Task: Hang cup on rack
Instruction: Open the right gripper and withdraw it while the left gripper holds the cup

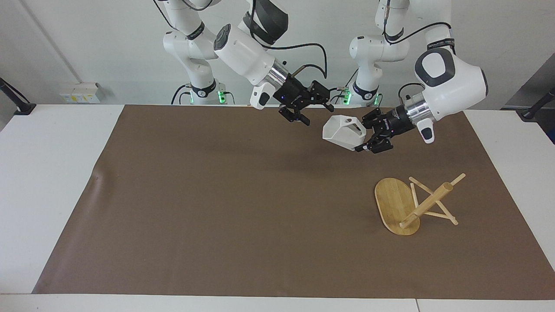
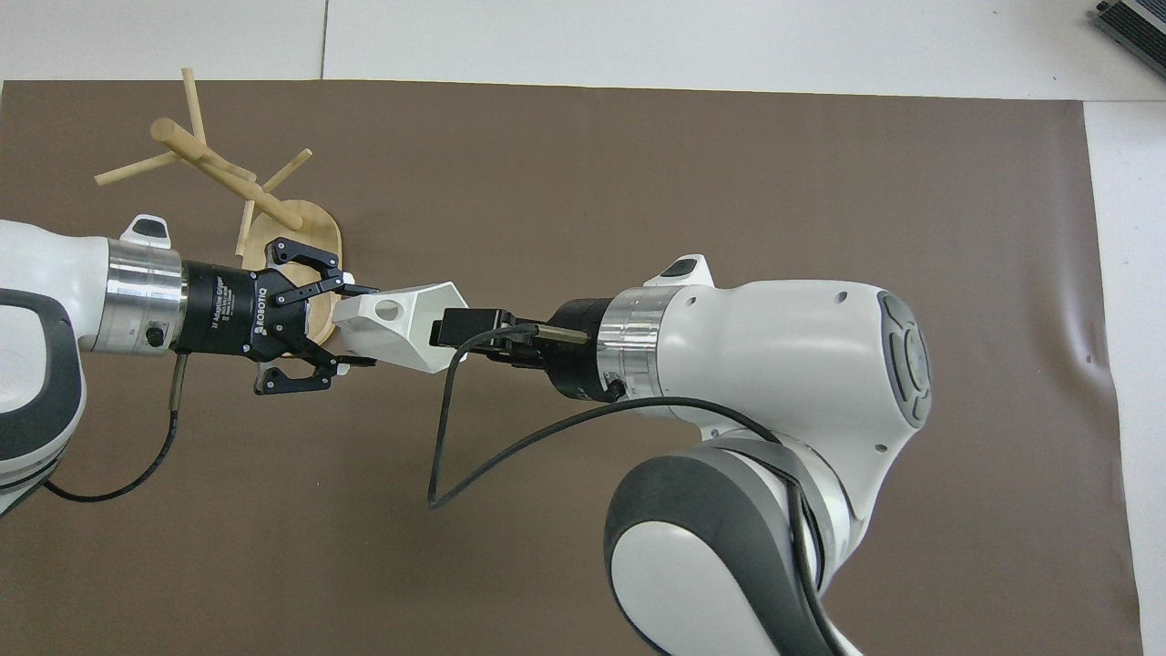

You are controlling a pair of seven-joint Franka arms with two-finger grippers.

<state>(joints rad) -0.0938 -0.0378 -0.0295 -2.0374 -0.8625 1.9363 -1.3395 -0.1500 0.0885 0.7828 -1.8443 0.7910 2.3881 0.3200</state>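
So the left gripper (image 1: 363, 138) is pinching the cup (image 1: 342, 131) by its blocky handle end, fingertips clamped tight on it, and it's holding the thing up in the air over the brown mat (image 1: 217, 208). The cup is tipping sideways, its open hexagonal mouth facing toward the right arm's end of the table, and the round hole in the handle is showing nicely from overhead (image 2: 387, 311).

The right gripper (image 1: 313, 110) is hanging just beside the cup's mouth with its fingers spread wide and nothing in them; in the facing view there's a small gap between it and the cup. It's sitting up in the air over the mat too.

The rack (image 1: 414, 203) is standing on the mat toward the left arm's end of the table, well apart from the cup and farther from the robots. Its oval base (image 1: 392, 203) is resting flat, post sticking up, thin pegs crossing it, all of them bare.

Both arms are reaching in toward the middle, wrists roughly level.
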